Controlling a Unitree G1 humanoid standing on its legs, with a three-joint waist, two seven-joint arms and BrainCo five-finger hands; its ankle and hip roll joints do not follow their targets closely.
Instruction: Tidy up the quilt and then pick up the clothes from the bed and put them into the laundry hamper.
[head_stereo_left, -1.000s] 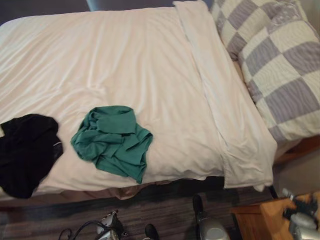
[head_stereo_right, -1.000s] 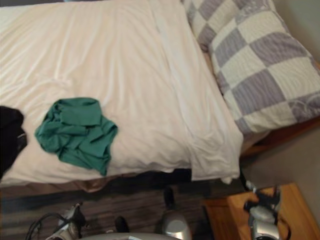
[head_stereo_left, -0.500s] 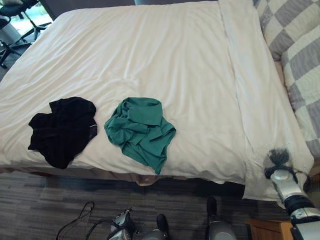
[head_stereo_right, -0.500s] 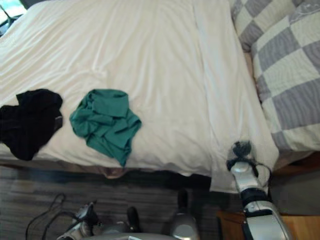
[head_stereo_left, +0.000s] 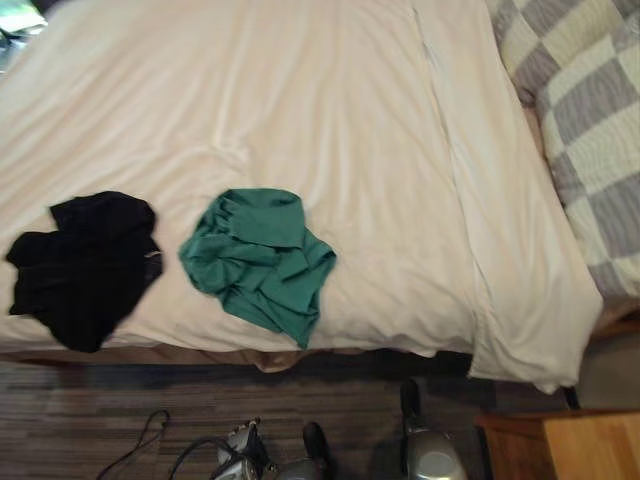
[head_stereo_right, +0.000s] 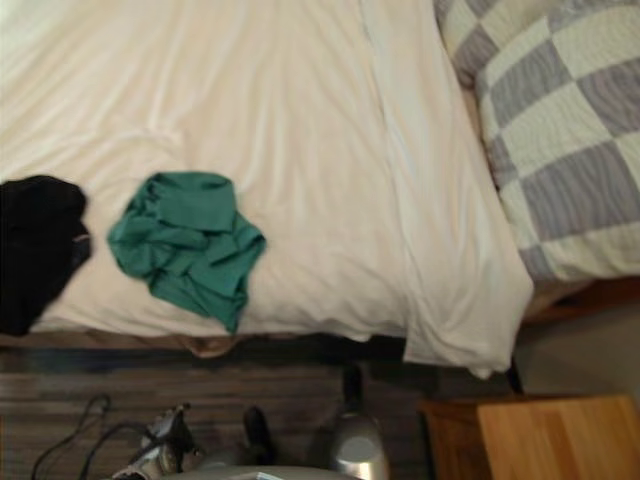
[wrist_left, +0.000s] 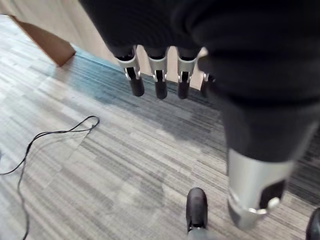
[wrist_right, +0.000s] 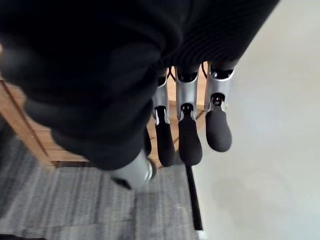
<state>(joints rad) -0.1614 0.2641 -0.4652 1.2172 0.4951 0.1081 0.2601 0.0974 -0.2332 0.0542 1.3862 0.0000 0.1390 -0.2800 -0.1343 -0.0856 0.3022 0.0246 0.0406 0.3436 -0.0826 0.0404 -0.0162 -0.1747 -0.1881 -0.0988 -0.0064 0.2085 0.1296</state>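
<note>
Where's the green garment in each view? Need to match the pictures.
Left eye view: green garment lies crumpled on the white quilt near the bed's front edge, left of centre.
Right eye view: same spot, shifted further left.
Left wrist view: not in it.
Right wrist view: not in it.
Shared landmark: black garment just left of it.

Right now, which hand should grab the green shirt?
Probably the left hand. The green shirt lies toward the robot's left on the quilt, and its fingers hang open.

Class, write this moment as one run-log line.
quilt: spread flat | green garment, black garment: on bed | left hand: open, empty | right hand: mostly closed, empty
</note>
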